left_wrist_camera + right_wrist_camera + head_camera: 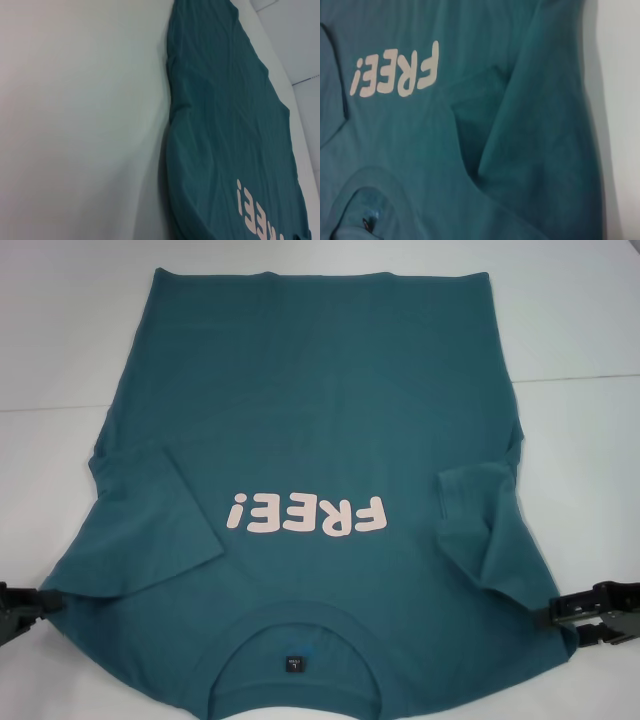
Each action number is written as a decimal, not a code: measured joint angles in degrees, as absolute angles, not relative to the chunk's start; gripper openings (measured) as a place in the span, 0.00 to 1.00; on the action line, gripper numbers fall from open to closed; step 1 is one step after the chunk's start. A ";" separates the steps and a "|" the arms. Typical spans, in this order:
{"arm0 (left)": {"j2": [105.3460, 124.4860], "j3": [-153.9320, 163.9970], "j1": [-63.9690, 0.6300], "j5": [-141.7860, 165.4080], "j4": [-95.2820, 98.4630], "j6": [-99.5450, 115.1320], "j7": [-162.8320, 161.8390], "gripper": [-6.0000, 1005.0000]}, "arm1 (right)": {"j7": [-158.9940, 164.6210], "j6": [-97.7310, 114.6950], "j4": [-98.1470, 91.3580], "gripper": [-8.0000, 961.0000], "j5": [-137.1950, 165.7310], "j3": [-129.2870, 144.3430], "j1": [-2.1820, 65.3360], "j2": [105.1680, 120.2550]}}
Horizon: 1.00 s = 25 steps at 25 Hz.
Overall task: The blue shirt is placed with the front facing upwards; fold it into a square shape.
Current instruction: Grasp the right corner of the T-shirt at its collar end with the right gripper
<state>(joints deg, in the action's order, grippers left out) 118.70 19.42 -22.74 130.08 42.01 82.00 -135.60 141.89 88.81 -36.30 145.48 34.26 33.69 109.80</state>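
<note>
Blue shirt spread front-up on white tabletop, collar toward the robot, hem at the far edge. Pale pink "FREE!" print upside down in the head view, near the middle of the chest. Both short sleeves already folded inward over the body: left sleeve lying flat as a broad flap, right sleeve bunched into a ridge. Small dark neck tag inside the collar.

Left gripper low at the near left corner, touching the shoulder edge of the cloth. Right gripper low at the near right corner, likewise at the shoulder edge. Jaws of the right one open, those of the left seemingly closed on the fabric edge, though hard to confirm with the tips half hidden by cloth.

Left wrist view: only the long side edge of the garment, part of the print, and bare surface beside it. Right wrist view: print, folded sleeve ridge, collar curve.
</note>
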 joint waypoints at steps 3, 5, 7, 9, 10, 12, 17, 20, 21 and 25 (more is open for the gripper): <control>118.67 19.19 -22.74 130.08 42.01 82.00 -135.52 0.03 | 141.91 88.81 -36.30 0.95 145.53 34.28 33.86 109.93; 118.66 19.17 -22.70 130.08 42.01 82.00 -135.38 0.03 | 141.86 88.79 -36.29 0.95 145.44 34.29 34.06 110.16; 118.65 19.12 -22.66 130.08 41.92 82.00 -135.20 0.03 | 141.65 88.74 -36.25 0.95 145.42 34.29 34.40 110.52; 118.65 19.09 -22.66 130.08 41.76 82.00 -135.13 0.03 | 141.29 88.66 -36.14 0.95 145.42 34.29 34.89 110.94; 118.65 19.09 -22.66 130.08 41.66 82.00 -135.11 0.03 | 141.04 88.62 -36.01 0.95 145.42 34.26 35.22 111.25; 118.65 19.08 -22.66 130.08 41.60 81.99 -135.08 0.03 | 140.62 88.59 -35.83 0.95 145.35 34.05 35.83 111.66; 118.65 19.07 -22.67 130.08 41.57 81.93 -135.07 0.03 | 138.87 89.06 -35.64 0.95 141.17 33.68 36.40 112.08; 118.65 19.07 -22.68 130.08 41.57 81.91 -135.07 0.03 | 138.47 89.79 -35.64 0.95 138.26 33.69 35.97 111.66; 118.65 19.07 -22.68 130.08 41.57 81.91 -135.07 0.03 | 138.46 89.89 -35.64 0.95 137.73 33.67 35.77 111.44; 118.70 19.07 -22.61 130.08 41.57 81.91 -135.07 0.03 | 139.17 89.32 -35.64 0.95 138.67 34.00 35.21 110.75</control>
<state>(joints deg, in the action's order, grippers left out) 118.70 19.07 -22.61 130.08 41.57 81.91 -135.07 139.17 89.32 -35.64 138.67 34.00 35.21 110.75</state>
